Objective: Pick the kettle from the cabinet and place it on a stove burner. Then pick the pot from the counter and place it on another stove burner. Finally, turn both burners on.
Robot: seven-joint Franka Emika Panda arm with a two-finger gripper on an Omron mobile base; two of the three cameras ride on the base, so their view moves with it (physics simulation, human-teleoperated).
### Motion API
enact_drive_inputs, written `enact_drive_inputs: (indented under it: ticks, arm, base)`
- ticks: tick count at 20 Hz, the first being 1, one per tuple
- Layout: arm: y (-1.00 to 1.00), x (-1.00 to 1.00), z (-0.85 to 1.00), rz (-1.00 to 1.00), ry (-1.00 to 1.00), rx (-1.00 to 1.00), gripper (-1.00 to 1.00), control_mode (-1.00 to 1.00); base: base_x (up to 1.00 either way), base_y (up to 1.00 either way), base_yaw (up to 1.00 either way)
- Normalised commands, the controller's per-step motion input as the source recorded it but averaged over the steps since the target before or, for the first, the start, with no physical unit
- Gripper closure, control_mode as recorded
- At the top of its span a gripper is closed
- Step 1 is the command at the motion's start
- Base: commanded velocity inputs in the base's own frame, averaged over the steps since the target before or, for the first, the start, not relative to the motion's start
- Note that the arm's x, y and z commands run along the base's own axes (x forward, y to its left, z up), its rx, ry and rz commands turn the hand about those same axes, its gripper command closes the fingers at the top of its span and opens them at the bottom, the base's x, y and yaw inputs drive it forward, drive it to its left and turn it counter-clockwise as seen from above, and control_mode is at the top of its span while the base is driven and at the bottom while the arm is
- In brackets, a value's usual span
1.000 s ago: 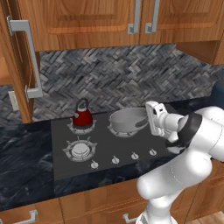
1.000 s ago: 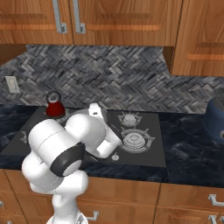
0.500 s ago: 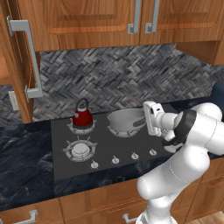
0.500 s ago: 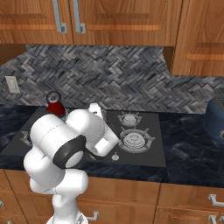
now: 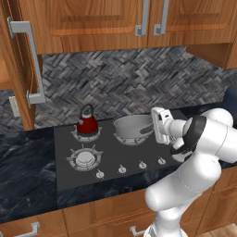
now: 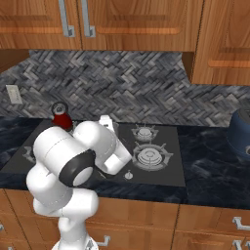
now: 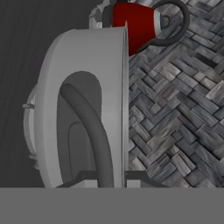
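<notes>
The pot (image 5: pixel 133 127) sits on the middle burner (image 5: pixel 124 139) of the cooktop (image 5: pixel 65 176), just beside the red kettle (image 5: pixel 87 122), which stands upright on the back left burner. The jaws (image 5: pixel 152 128) are closed on the pot's near side handle (image 7: pixel 89 127), with the white hand level at the pot's right. Around the cooktop runs the black bench (image 5: pixel 25 185). The cabinet door (image 5: pixel 21 69) hangs open at far left.

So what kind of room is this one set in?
A rendered home kitchen, it seems: a gas cooktop with a kettle and pot on burners, wooden cabinets, and a herringbone tile backsplash.
</notes>
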Motion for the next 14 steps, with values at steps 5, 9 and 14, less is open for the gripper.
enact_drive_inputs:
  ticks: [5, 9, 14]
  arm:
    - [-0.18, 0.00, -0.34, 0.08, -0.06, 0.02, 1.00, -1.00]
    - [-0.18, 0.00, -0.41, 0.07, -0.01, 0.00, 1.00, -1.00]
    - [-0.11, 0.04, -0.48, 0.07, 0.00, 0.00, 1.00, -1.00]
  base:
    - [0.00, 0.00, 0.00]
    - [0.00, 0.00, 0.00]
    - [0.00, 0.00, 0.00]
